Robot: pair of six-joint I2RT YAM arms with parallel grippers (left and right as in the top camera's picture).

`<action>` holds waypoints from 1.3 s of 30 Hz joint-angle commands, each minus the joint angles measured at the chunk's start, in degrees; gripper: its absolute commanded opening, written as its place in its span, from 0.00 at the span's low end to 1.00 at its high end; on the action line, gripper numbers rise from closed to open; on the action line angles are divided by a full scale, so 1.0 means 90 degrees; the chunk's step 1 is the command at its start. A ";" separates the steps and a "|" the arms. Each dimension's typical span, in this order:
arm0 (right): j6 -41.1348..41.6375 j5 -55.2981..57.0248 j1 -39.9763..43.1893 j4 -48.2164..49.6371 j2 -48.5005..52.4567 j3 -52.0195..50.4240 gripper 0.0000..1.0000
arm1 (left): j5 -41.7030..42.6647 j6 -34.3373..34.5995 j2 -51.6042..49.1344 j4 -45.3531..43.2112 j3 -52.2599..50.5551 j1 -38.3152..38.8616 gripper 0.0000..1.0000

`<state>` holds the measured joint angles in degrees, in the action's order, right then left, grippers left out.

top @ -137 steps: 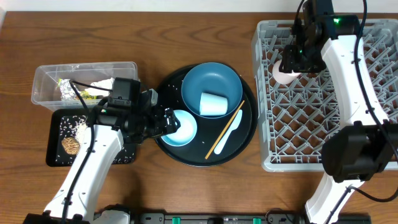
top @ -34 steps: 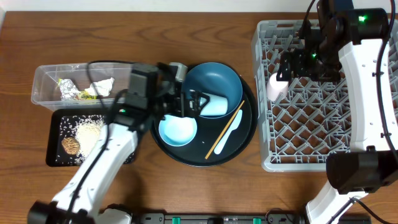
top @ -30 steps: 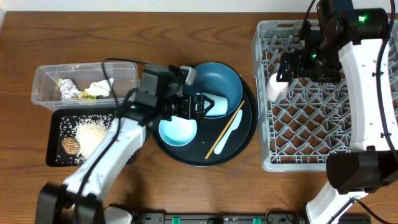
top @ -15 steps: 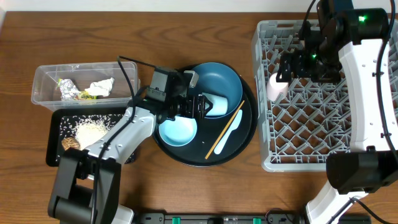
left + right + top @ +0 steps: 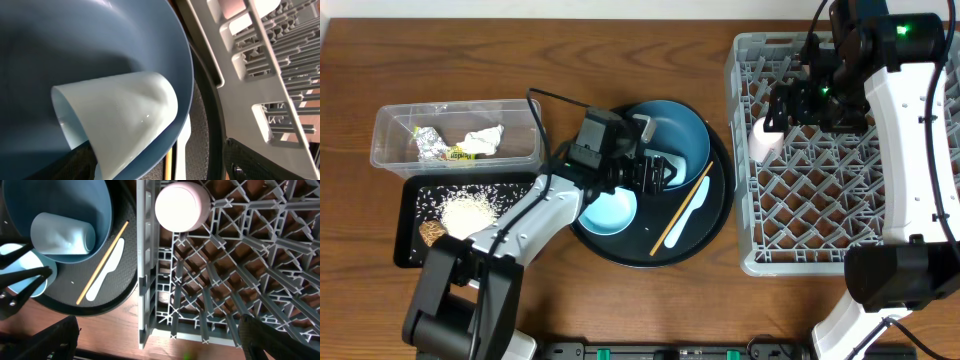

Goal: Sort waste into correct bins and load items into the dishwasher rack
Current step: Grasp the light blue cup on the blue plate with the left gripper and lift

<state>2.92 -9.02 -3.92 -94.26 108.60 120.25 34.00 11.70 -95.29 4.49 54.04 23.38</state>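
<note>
Wooden brown surface (image 5: pixel 620 60) carries everything. Nearest the arms' bases, a large round black tray (image 5: pixel 720 225) holds a white-and-pale-blue bowl (image 5: pixel 610 210), and just right of it lie the wooden chopsticks (image 5: pixel 675 215) and a white plastic knife (image 5: pixel 692 212) side by side. Behind them on the same tray sits a dark blue bowl (image 5: pixel 650 125) with a light blue cup (image 5: pixel 120 115) lying on its side in it. The left tool (image 5: pixel 655 172) hangs at that cup with its fingers spread wide, gripping nothing.

To the left, a shallow black rectangular tray (image 5: pixel 415 255) contains white rice-like scraps (image 5: pixel 465 210) and a small round brown cookie (image 5: pixel 432 232). Beyond it, a clear plastic rectangular tub (image 5: pixel 390 125) holds a crumpled silver-yellow-green wrapper (image 5: pixel 438 147) and a crumpled white tissue (image 5: pixel 482 140).

At the right, a large grey lattice dishwasher rack (image 5: pixel 840 220) has a pink cup (image 5: pixel 182 205) mouth-down by its far-left wall. The right tool (image 5: pixel 798 104) hovers just beside it, fingers wide apart.
</note>
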 commanded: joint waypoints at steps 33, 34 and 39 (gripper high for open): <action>-0.0049 -0.0027 0.0058 -0.0058 -0.0056 0.0087 0.96 | -0.0182 0.0401 -0.0265 -0.0588 0.0061 0.0019 0.06; -0.0049 -0.0029 0.0058 -0.0058 -0.0056 0.0087 0.97 | -0.0182 0.0403 -0.0172 -0.0593 0.0070 0.0019 0.06; -0.0051 -0.0143 0.0058 -0.0058 -0.0056 0.0087 0.98 | -0.0187 0.0401 0.0627 -0.0685 0.0075 0.0005 0.06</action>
<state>2.90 -9.13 -3.92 -94.72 108.60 120.25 32.56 15.25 -95.24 -0.64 54.04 23.62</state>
